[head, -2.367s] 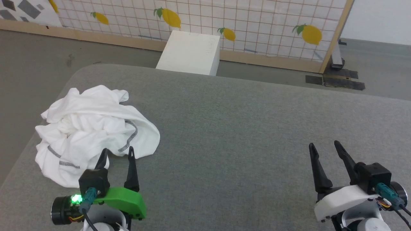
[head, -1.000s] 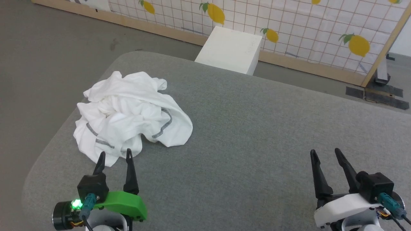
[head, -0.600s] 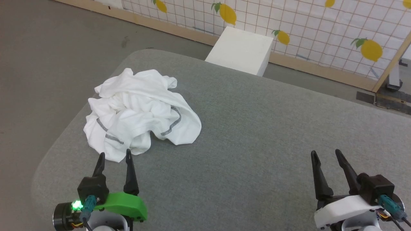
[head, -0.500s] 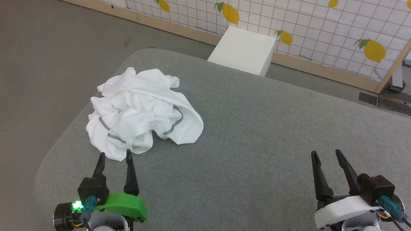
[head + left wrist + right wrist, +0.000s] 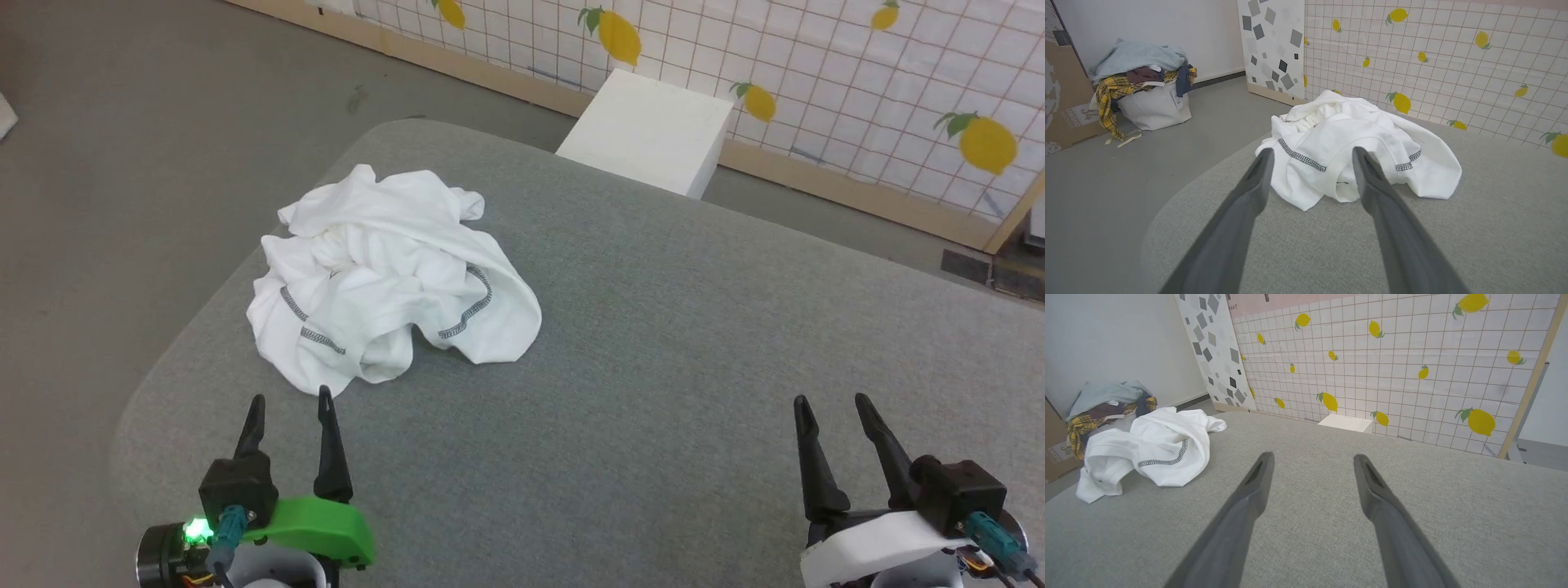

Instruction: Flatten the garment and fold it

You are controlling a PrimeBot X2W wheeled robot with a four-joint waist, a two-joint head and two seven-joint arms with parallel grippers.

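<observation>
Pre-grasp: white shirt (image 5: 392, 269) lies bunched at the left end of the grey padded table (image 5: 653, 384), nothing flattened yet.
My left gripper (image 5: 291, 395) is empty, jaws spread wide, fingers pointing at the heap's near hem, which sits just beyond the tips. I'd pinch one single edge layer, not the wad, then drag it out flat. My right gripper (image 5: 831, 399) is likewise spread and empty, well above bare table, well apart from the shirt.

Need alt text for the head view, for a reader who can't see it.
A crumpled white garment lies on the left of the grey padded table, just beyond the open left gripper; the open right gripper sits at lower right.
</observation>
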